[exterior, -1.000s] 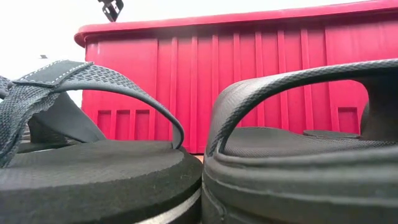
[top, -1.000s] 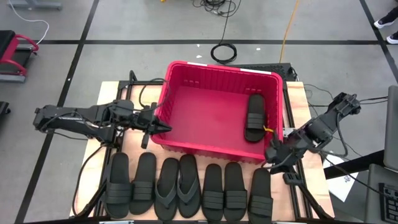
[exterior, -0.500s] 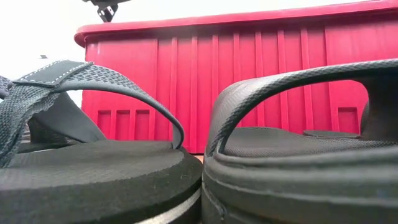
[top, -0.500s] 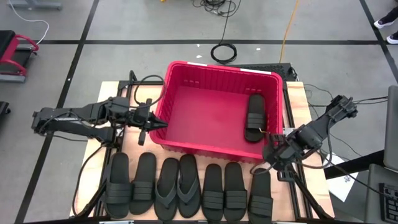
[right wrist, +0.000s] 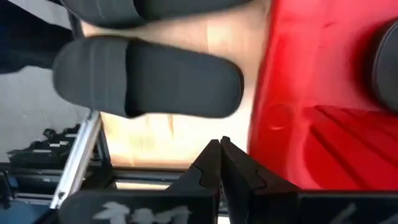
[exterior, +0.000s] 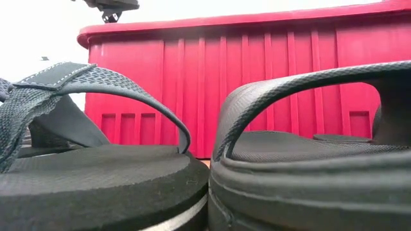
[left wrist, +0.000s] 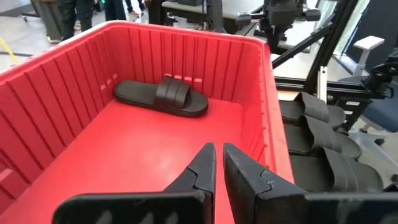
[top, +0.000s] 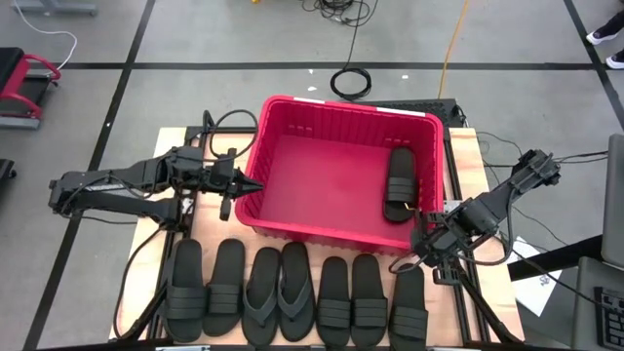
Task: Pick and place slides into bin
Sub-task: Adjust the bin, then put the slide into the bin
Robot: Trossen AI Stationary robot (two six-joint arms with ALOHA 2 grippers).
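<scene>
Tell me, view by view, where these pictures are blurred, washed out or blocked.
Low view: two slides fill the foreground, soft and blocking the table; sky-white background above the bin is washed out. Right wrist view: the nearby slide is smeared. High view and left wrist view: sharp, evenly lit.

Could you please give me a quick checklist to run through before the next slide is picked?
1. Bin upright on the table with free room inside: ok.
2. One slide already lies in the bin: ok.
3. Seven slides lined up in front of the bin, none stacked: ok.
4. Right pincer shut, empty, above the rightmost slide; must open first: not ok.
5. Left pincer shut, empty, at the bin's left rim: ok.
</scene>
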